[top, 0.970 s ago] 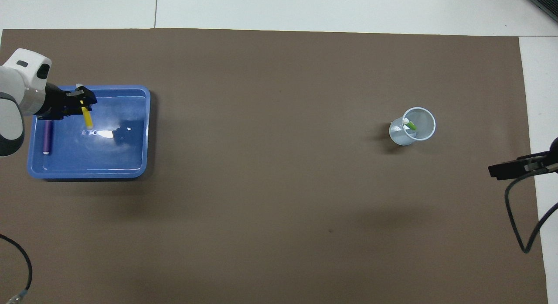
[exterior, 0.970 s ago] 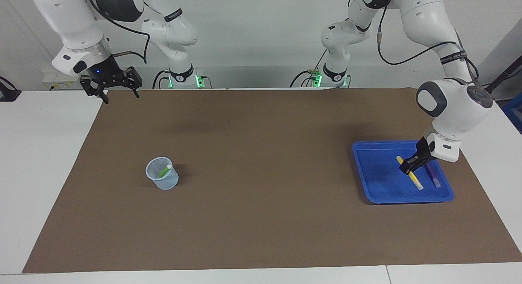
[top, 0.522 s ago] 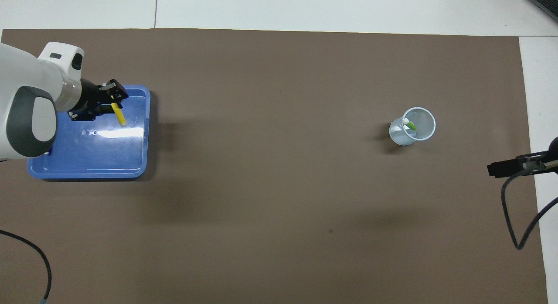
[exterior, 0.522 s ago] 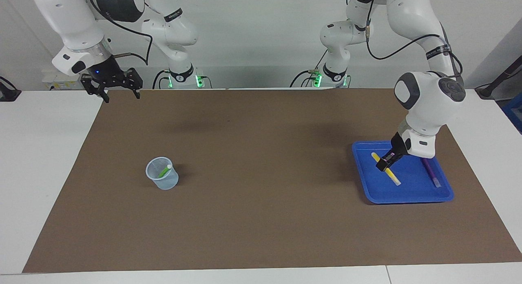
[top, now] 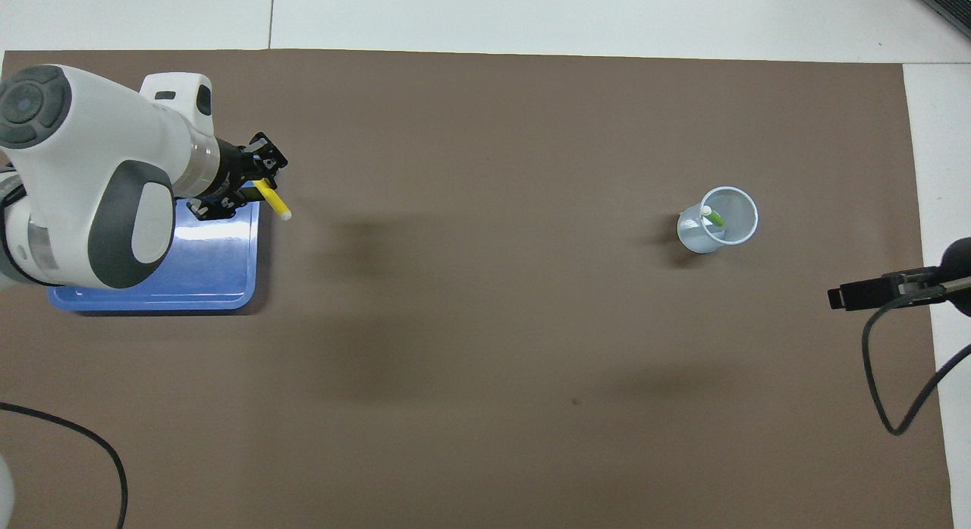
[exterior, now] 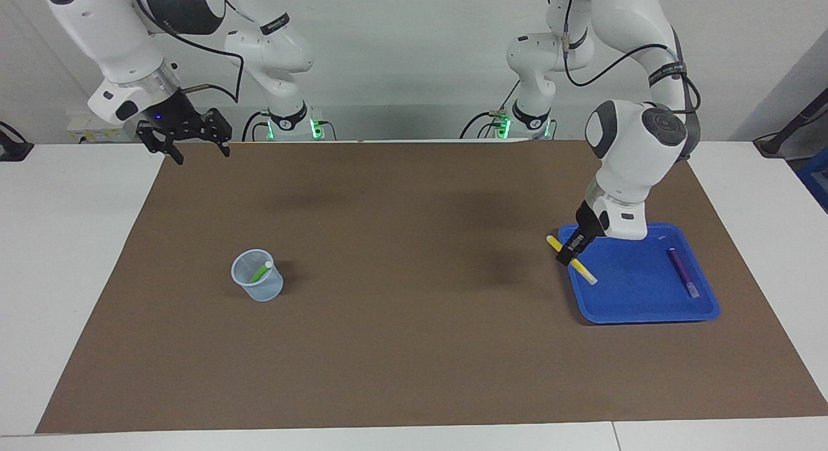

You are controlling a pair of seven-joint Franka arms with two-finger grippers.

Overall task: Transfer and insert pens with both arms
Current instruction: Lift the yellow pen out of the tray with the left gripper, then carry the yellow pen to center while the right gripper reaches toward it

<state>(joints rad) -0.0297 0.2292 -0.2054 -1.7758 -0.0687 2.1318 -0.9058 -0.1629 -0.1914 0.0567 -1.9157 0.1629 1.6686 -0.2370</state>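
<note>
Left gripper (exterior: 572, 253): I had it clamped on the yellow pen (exterior: 572, 260), raised in the air over the edge of the tray (exterior: 640, 296) that faces the middle of the table.
Left jaws: drawn in narrow, pinching the pen partway along its barrel.
Yellow pen: it hung slantwise in my grip, clear of the tray floor, one end sticking out over the brown mat (exterior: 414, 347), the pale cap end pointing down over the tray rim. In the overhead view the pen (top: 272, 199) jutted out past the tray's edge (top: 227, 286) with its pale tip lowest.
Right gripper (exterior: 194, 140): I held it up over the middle of the mat's edge at the right arm's end of the table, moving.
Right jaws: spread wide, with nothing between them.
Purple pen (exterior: 682, 272): it lay flat in the tray, toward the left arm's end of it, well apart from my left gripper.
Green pen (exterior: 261, 271): it stood leaning inside the cup (exterior: 257, 276), pale end up.
Cup: a clear one, upright on the mat toward the right arm's end of the table, well apart from the tray.
Tray: blue, flat on the mat at the left arm's end, partly hidden under my left arm in the overhead view.
</note>
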